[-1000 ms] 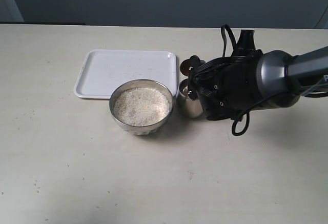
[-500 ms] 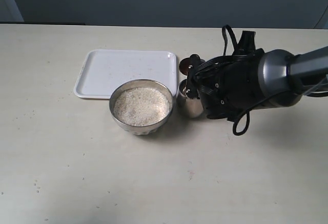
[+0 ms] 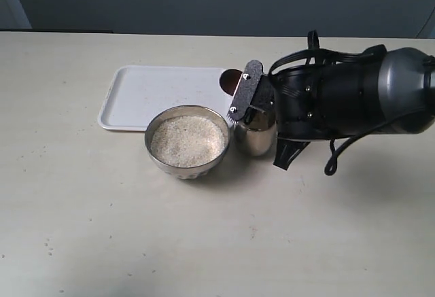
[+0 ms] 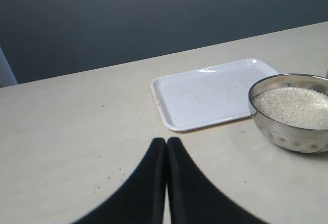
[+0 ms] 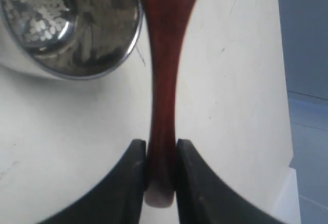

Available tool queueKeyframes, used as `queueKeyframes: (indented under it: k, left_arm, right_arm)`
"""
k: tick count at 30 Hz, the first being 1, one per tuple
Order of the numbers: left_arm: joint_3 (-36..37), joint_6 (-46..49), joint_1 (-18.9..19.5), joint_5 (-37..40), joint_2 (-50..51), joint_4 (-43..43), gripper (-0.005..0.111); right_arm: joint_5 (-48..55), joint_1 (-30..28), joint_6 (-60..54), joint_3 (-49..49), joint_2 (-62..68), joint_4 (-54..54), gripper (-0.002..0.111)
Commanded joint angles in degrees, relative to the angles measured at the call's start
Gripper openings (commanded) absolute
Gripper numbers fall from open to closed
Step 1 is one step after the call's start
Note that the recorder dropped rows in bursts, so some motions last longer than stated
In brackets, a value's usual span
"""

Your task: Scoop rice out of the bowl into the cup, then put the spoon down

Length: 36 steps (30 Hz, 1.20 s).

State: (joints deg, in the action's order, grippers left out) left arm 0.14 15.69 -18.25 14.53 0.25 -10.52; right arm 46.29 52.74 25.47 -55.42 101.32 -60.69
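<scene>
The steel bowl (image 3: 153, 149) holds a pale heap of rice (image 3: 187, 141). To its right stands the small steel cup (image 3: 255, 139), touching or nearly touching the bowl. My right gripper (image 3: 246, 97) hangs above the cup, shut on the slim handle of the reddish-brown spoon (image 5: 163, 75); its dark oval head (image 3: 232, 78) shows over the tray's far right corner. The right wrist view looks into the cup (image 5: 97, 39), where some rice grains (image 5: 41, 14) lie on the bottom. My right gripper (image 5: 160, 147) pinches the handle's end. My left gripper (image 4: 166, 143) is shut and empty, above bare table.
A white rectangular tray (image 3: 163, 93) lies behind the bowl, holding only a few stray grains. The left wrist view shows the tray (image 4: 215, 90) and the bowl (image 4: 287, 131) off to one side. The right arm's dark body and cables (image 3: 340, 107) fill the table's right side.
The right arm has turned and shifted a little. The spoon's head has swung from beside the cup's rim to over the tray's corner. Bowl, cup and tray have not moved.
</scene>
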Motion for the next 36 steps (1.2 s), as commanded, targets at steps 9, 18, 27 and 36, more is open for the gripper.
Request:
queueKeyframes:
  k: [9,18,27,36]
  left_arm:
    - [-0.1,-0.1,-0.1,-0.8,-0.2,0.0,0.001]
    - [-0.1,-0.1,-0.1,-0.8,-0.2,0.0,0.001]
    - [-0.1,-0.1,-0.1,-0.8,-0.2,0.0,0.001]
    - [-0.1,-0.1,-0.1,-0.8,-0.2,0.0,0.001]
  right_arm:
    - [-15.0,-6.5,-0.1,-13.3,1.2,1.6,-0.001]
    - [-21.3,-8.3,-14.2,-23.6,8.9,14.6,-0.001]
    - [-20.0,-8.7,-27.4,-34.2,17.8,34.6,-0.001]
    - [-12.2,-8.7,-38.8,-41.3,24.3,45.6,-0.001]
